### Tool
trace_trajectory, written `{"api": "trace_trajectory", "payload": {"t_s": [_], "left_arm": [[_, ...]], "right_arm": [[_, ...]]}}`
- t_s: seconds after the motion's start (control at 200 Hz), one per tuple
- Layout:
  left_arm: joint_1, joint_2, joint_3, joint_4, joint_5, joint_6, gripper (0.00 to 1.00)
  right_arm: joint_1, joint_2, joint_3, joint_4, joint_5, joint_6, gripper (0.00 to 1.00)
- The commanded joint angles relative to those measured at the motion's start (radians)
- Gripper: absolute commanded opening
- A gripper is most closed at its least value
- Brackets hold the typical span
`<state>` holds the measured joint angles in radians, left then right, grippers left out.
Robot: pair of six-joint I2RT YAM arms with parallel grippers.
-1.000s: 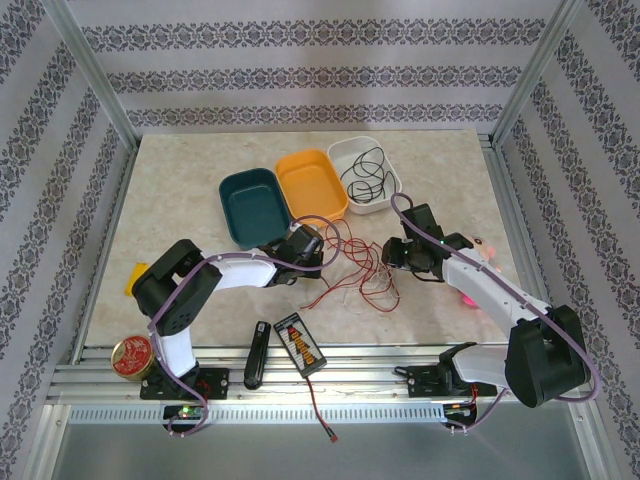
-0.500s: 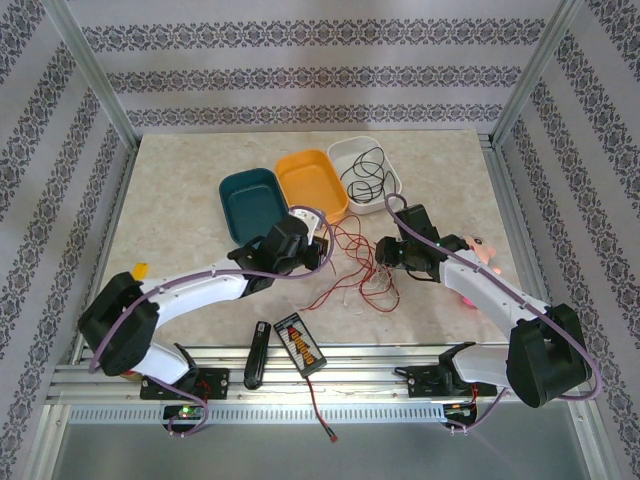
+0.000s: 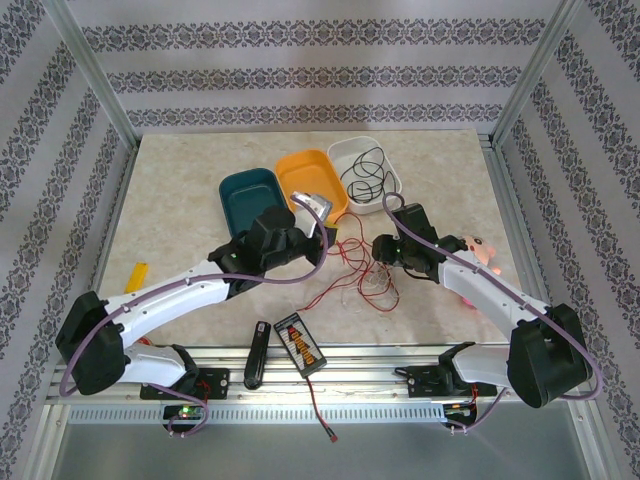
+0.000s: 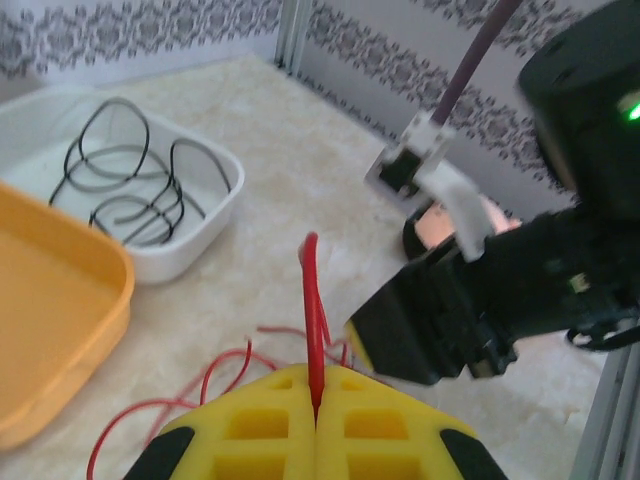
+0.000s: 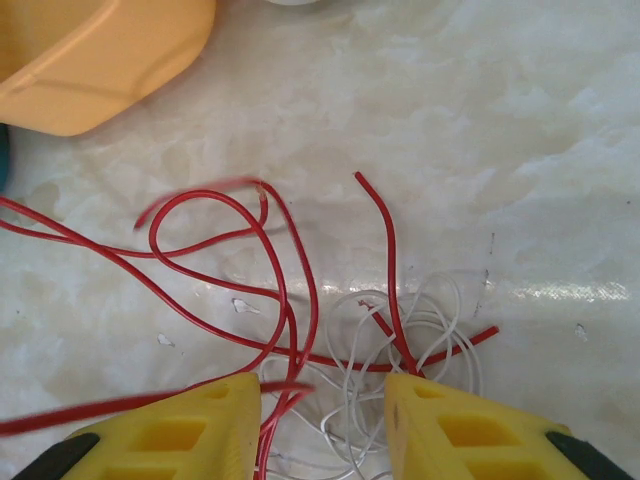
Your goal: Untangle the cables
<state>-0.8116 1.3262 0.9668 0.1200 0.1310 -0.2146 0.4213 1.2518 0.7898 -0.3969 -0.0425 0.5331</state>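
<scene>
My left gripper (image 3: 324,232) is shut on the red cable (image 4: 312,300), whose end stands up between the closed yellow fingers (image 4: 260,430). The rest of the red cable (image 3: 352,262) lies in loose loops on the table between the two grippers. My right gripper (image 5: 322,405) hangs open just above the tangle, with red loops (image 5: 200,210) and the thin white cable (image 5: 440,300) between and ahead of its fingers, gripping nothing. In the top view the right gripper (image 3: 380,254) is right of the loops and the white cable (image 3: 372,285) lies below it. The black cable (image 3: 365,175) lies coiled in the white tray (image 3: 392,182).
A teal tray (image 3: 250,205) and an orange tray (image 3: 312,180) stand left of the white one. Near the front edge lie a black orange-striped device (image 3: 299,342) and a black handle (image 3: 257,353). A pink object (image 3: 482,250) sits beside the right arm, a yellow piece (image 3: 135,277) at the left.
The left arm has stretched out and its gripper has risen toward the far right, pulling the red cable up. The right gripper has shifted slightly left.
</scene>
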Motion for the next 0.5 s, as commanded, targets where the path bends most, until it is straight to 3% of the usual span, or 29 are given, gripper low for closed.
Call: {"api": "trace_trajectory", "payload": {"t_s": [0.0, 0.325, 0.495], "left_arm": [[-0.014, -0.026, 0.069, 0.029, 0.021, 0.068, 0.0], [-0.014, -0.044, 0.207, 0.006, -0.04, 0.116, 0.0], [-0.014, -0.067, 0.282, -0.005, -0.014, 0.125, 0.0]], "right_arm": [[0.019, -0.042, -0.007, 0.048, 0.004, 0.004, 0.38], [0.024, -0.108, -0.027, 0.063, 0.042, -0.009, 0.39], [0.014, -0.127, -0.044, 0.056, 0.077, 0.0, 0.41]]}}
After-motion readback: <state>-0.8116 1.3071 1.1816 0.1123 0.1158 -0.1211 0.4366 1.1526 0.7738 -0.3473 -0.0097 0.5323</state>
